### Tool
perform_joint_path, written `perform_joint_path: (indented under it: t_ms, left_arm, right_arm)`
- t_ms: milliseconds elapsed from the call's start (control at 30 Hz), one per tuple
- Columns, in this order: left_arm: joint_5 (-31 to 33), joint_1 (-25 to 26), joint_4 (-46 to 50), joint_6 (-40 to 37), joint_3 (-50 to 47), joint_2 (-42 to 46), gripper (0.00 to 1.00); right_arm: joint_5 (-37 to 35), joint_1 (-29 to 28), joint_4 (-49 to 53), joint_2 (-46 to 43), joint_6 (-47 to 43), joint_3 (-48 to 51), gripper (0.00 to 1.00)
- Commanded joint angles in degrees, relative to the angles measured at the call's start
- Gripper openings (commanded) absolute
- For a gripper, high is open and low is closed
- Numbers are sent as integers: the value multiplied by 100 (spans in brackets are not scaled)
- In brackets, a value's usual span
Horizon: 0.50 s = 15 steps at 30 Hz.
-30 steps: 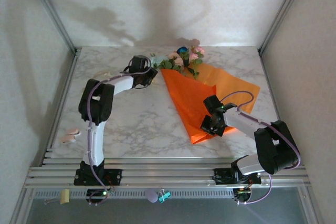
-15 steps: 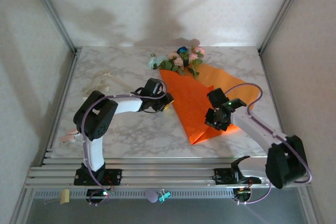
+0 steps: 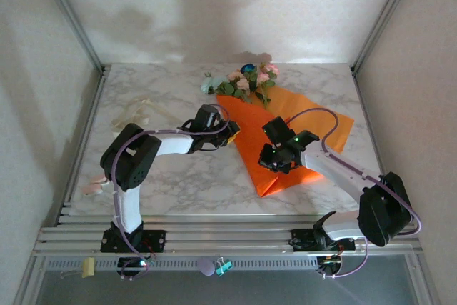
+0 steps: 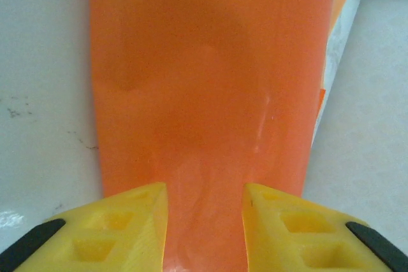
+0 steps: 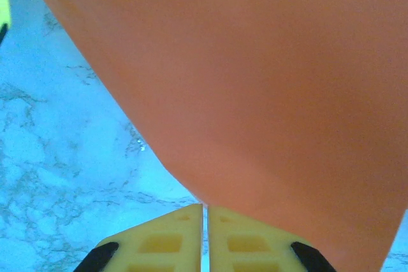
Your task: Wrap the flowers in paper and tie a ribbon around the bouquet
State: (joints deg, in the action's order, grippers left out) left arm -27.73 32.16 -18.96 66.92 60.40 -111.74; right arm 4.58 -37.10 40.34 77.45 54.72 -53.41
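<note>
Two arms: both reach in from the near edge toward the middle of the tabletop (image 3: 178,176), as I see on my overhead feed.
paper (image 3: 246,141): bright orange, lying flat on the tabletop and folded into a long wedge. Its narrow tip points toward the arms and its wide end toward the far edge. A second flap spreads out to the right.
flowers (image 3: 246,80): at the wide far end of the paper, with pink, whitish and one blue bloom poking past its top edge. The stems are hidden under the orange.
ribbon (image 3: 139,112): a loose cream tangle on the far-left part of the tabletop, well apart from the paper but close to the left arm.
left gripper (image 3: 230,132): at the left edge of the paper, pointing across it.
left jaws: spread. On my left wrist feed the yellow fingers (image 4: 127,221) stand apart with orange showing in the gap. I cannot tell whether either one touches the sheet.
right gripper (image 3: 270,160): over the lower middle of the paper.
right jaws: pressed together. On my right wrist feed I see only a hairline slit and nothing caught in it. The paper's edge lies just ahead of the tips, with marble to one side.
</note>
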Motion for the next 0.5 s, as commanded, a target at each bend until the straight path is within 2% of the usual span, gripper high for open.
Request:
perform_joint_path:
  t_ms: [0,233,467]
  left_arm:
    - [-145,36,-171,14,206,-159,36]
    - [-172,88,-148,-12,219,-182,36]
    - [-73,97,120,-212,89,67,41]
  right_arm:
    - [74,-114,57,-38,171,-29,11]
    - [129,-212,-156,51,421,687,11]
    - [-147,437,-543,555,34,1257,9]
